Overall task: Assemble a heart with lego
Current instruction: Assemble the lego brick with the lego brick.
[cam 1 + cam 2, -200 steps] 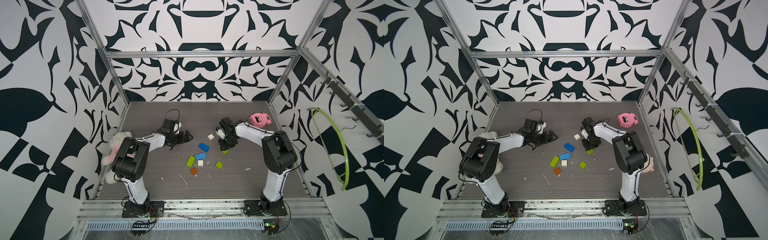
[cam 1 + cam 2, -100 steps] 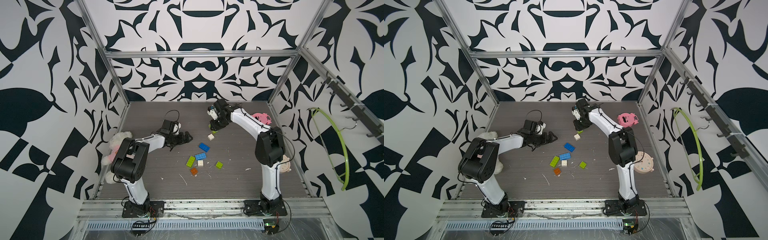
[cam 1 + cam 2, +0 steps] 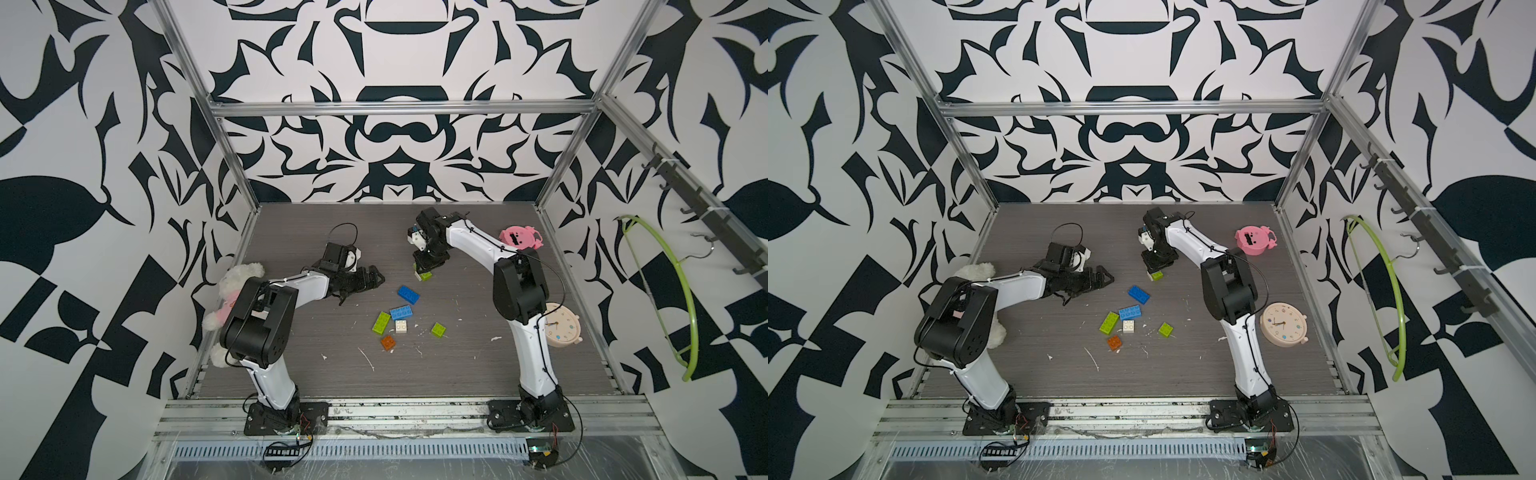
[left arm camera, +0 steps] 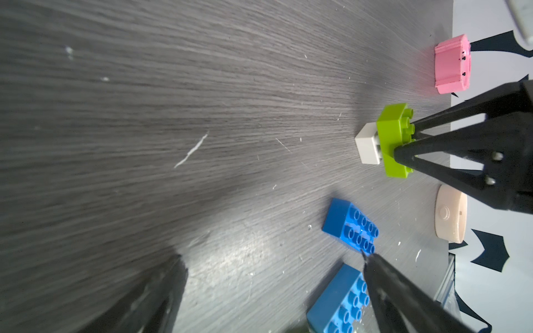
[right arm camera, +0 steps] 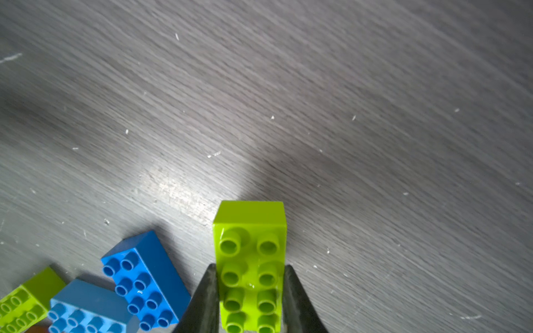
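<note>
My right gripper [image 3: 428, 266] [image 5: 250, 269] is shut on a lime green oblong lego brick [image 3: 424, 275] [image 5: 251, 253], gripping its long sides. The left wrist view shows that brick [image 4: 392, 141] resting on a white brick [image 4: 367, 147] and overhanging it. My left gripper [image 3: 361, 286] [image 4: 271, 256] lies low over the table, open and empty. Loose lego lies in both top views: a blue oblong [image 3: 408, 294], a second blue oblong [image 3: 401, 312], a green oblong [image 3: 381, 322], a white square [image 3: 401, 326], a green square [image 3: 438, 329] and an orange square [image 3: 388, 342]. No heart is in view.
A pink round toy [image 3: 519, 237] sits at the back right. A cream clock [image 3: 563, 329] lies beside the right arm. A white plush toy [image 3: 237, 282] is wedged against the left wall. A green hanger [image 3: 673, 291] hangs on the right wall.
My right arm lifted the green brick from the table, carried it back and to the left, and lowered it onto the white brick. The left arm stayed still.
</note>
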Controlling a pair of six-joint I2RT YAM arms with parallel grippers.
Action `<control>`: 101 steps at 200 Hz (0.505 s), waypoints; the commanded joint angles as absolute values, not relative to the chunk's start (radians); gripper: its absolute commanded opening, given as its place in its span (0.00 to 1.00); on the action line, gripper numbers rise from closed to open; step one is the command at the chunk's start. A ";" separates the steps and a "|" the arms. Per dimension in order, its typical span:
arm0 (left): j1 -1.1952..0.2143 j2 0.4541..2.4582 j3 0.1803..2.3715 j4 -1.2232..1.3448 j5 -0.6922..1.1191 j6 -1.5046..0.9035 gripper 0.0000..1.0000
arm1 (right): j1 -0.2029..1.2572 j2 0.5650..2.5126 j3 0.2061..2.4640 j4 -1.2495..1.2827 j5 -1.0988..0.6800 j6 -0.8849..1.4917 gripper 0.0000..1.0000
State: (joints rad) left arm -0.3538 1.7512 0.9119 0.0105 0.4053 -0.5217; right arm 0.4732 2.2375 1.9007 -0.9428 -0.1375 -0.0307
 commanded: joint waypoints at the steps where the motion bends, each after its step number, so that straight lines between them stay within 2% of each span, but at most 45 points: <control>1: -0.353 1.750 0.916 0.000 0.404 -0.502 0.99 | 0.479 2.226 1.937 -0.999 -0.130 -0.038 0.16; 50: -0.353 1.751 0.912 0.003 0.403 -0.502 0.99 | 0.479 2.259 1.946 -1.056 -0.117 -0.034 0.16; 101: -0.354 1.743 0.905 0.006 0.398 -0.499 0.99 | 0.482 2.368 2.069 -1.232 -0.115 -0.046 0.16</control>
